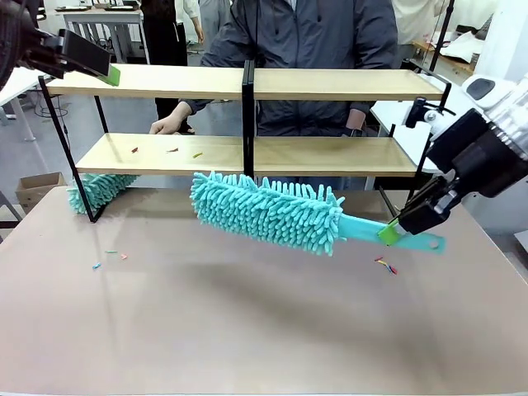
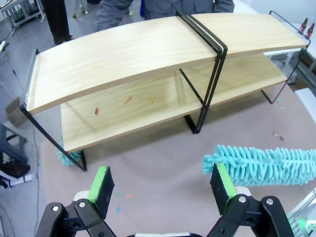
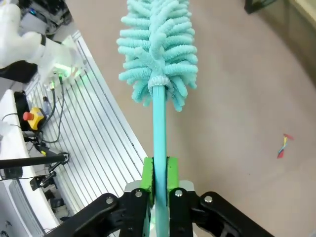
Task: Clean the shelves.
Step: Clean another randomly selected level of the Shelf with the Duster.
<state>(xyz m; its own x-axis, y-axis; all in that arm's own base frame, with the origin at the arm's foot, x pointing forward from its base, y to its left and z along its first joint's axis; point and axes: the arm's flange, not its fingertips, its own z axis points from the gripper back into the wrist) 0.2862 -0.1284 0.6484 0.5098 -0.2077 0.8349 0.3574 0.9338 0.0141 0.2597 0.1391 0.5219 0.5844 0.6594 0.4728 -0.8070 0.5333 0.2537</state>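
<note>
**Duster held before the shelves, left arm poised at the corner**

The shelves stand across the far half of the beige tabletop, a person behind them with one hand at the lower board's far edge. The near half of the table lies wide and open in front of the rack, marked by a few coloured scraps.

The right gripper has its fingers clamped on the handle of a teal duster. The duster slants in front of the lower board, its fluffy head near the central black upright.

The left gripper hovers high at the rack's left end. Its green pads stand well apart with nothing between them, and they touch no board.

From above, the left wrist camera shows bare tabletop between the duster's head and the rack's feet, a gap the front camera flattens. It also shows three small scraps on the left half of the lower board, and a second teal duster tucked under that board's left end by the frame's leg.

The right wrist camera looks straight along the handle between its pads. Beside the handle it shows the table's side edge, with a ribbed white panel beyond it.
</note>
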